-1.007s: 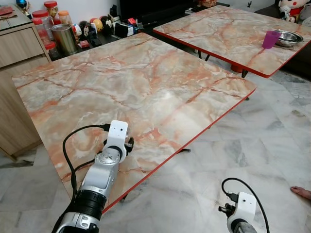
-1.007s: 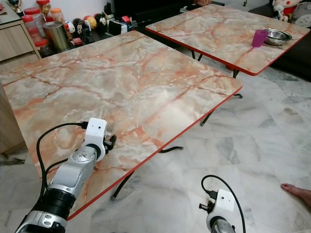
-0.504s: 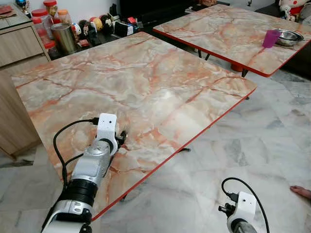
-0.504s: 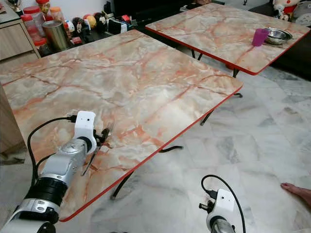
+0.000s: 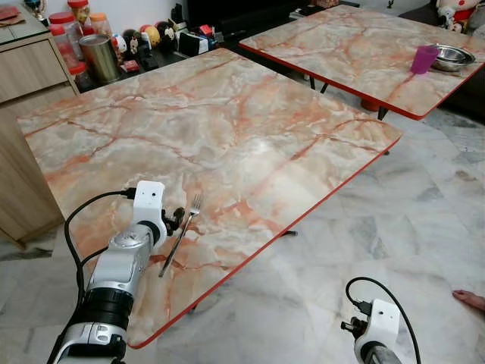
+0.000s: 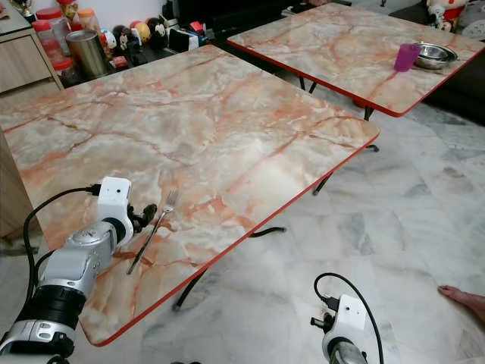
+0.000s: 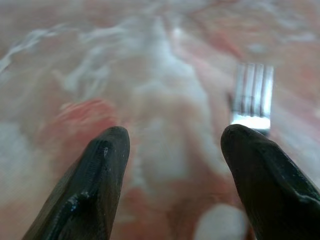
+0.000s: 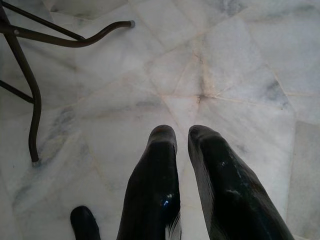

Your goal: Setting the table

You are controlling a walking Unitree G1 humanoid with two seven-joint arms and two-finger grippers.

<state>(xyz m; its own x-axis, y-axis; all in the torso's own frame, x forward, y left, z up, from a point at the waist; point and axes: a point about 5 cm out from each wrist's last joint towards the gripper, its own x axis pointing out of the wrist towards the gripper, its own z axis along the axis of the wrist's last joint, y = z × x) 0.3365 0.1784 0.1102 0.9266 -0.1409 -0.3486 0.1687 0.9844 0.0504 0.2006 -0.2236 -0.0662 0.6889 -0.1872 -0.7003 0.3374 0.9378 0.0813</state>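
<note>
A silver fork (image 5: pixel 182 233) lies flat on the near marble table (image 5: pixel 250 129), close to its red front edge, tines pointing away from me. My left gripper (image 5: pixel 176 219) hovers low just left of the fork's upper half, open and holding nothing. In the left wrist view the two black fingers (image 7: pixel 100 170) stand wide apart over the tabletop, and the fork's tines (image 7: pixel 251 100) show just beyond one fingertip. My right gripper (image 8: pixel 181 134) hangs idle over the floor, its fingers close together and empty.
A second marble table (image 5: pixel 364 53) stands at the back right with a purple cup (image 5: pixel 422 61) and a steel bowl (image 5: pixel 450 58). A wooden cabinet (image 5: pixel 30 72) with jars and a tin (image 5: pixel 100 59) is at the far left. A person's foot (image 5: pixel 470 300) rests on the floor at right.
My left arm has slid to the left, and the fork it covered now lies free on the table beside the open fingers. The right arm has not moved.
</note>
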